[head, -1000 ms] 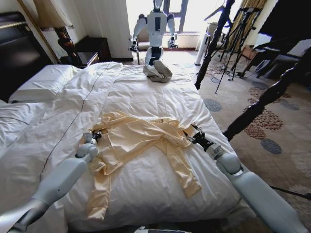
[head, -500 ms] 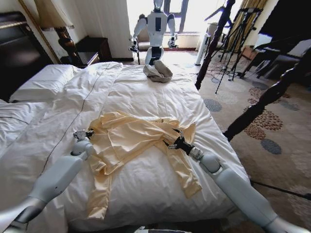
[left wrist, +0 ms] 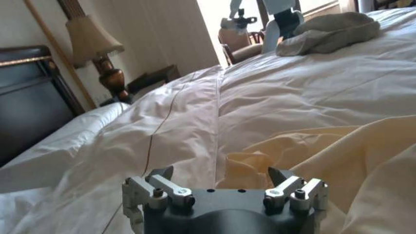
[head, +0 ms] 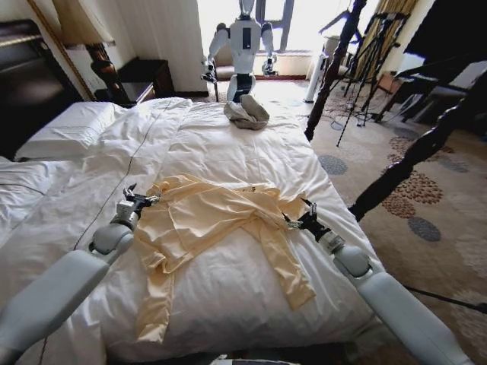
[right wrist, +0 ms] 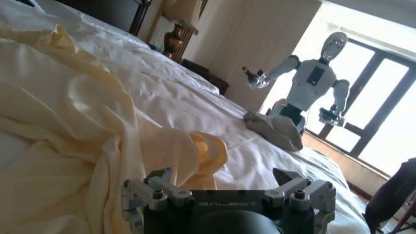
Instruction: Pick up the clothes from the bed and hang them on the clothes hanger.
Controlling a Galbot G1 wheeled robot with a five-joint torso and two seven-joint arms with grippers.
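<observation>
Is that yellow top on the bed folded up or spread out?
Spread out but rumpled: the yellow top lies flat on the bed, sleeves trailing.

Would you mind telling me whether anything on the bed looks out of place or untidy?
The pale yellow top lies crumpled and twisted across the white duvet, one sleeve trailing toward the foot. A grey-beige cloth bundle sits at the far edge.

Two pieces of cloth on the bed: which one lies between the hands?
The pale yellow top, spread flat on the duvet between the left hand and right hand. The grey-beige bundle sits crumpled at the bed's far edge.
</observation>
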